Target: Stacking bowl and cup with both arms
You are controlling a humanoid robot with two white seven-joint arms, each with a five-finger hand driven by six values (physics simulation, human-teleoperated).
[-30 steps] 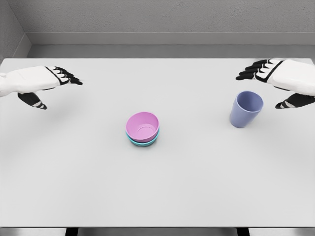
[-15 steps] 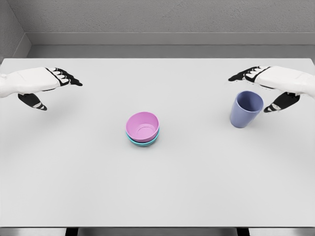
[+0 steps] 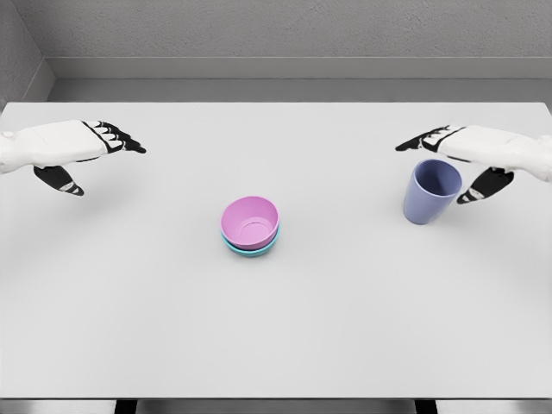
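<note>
A pink bowl (image 3: 250, 221) sits nested in a teal bowl (image 3: 247, 250) near the table's middle. A blue-violet cup (image 3: 430, 191) stands upright at the right. My right hand (image 3: 448, 164) is spread around the cup's far and right sides, fingers behind the rim and thumb to the right, with a gap between them and the cup. At the far left my left hand (image 3: 90, 159) hovers open above the table, well away from the bowls.
The white table (image 3: 276, 328) runs to a grey back wall; its front edge lies near the bottom of the view. Nothing else stands on it.
My right hand has moved left and down, closing in around the cup. The left hand has barely shifted. Bowls and cup have stayed put.
</note>
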